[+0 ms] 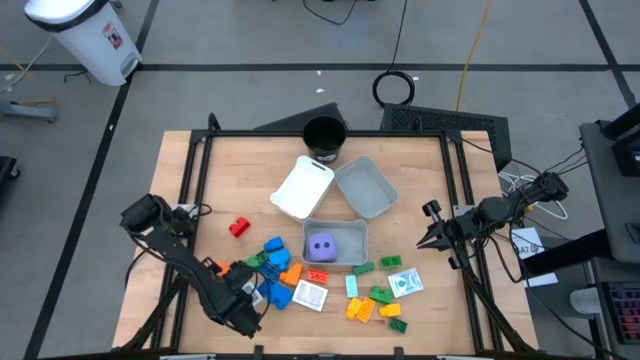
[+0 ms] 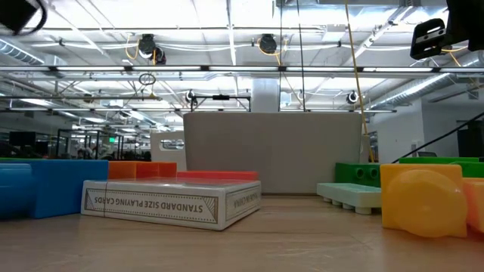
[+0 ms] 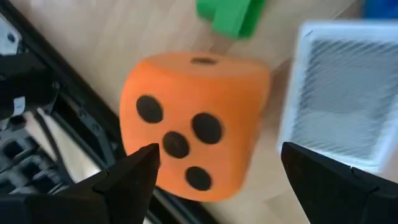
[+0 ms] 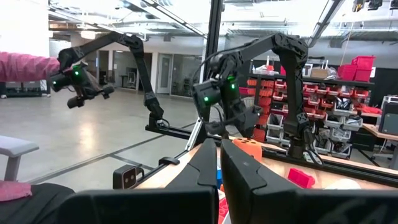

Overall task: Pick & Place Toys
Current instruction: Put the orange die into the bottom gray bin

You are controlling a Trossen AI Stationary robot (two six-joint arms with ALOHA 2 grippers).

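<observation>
Left wrist view shows the left pincer (image 3: 214, 177) spread wide above the orange die (image 3: 193, 118), near the tabletop's (image 1: 230, 165) front-left corner. Right pincer (image 1: 424, 242) waits clenched and empty at the right edge.

A light wooden table (image 1: 200, 190) carries a black round cup (image 1: 324, 138); just in front of it sit three translucent plastic trays (image 1: 360, 186), with small colourful plastic blocks (image 1: 372, 300) and flat white square tiles (image 1: 310, 296) scattered beyond them.
</observation>
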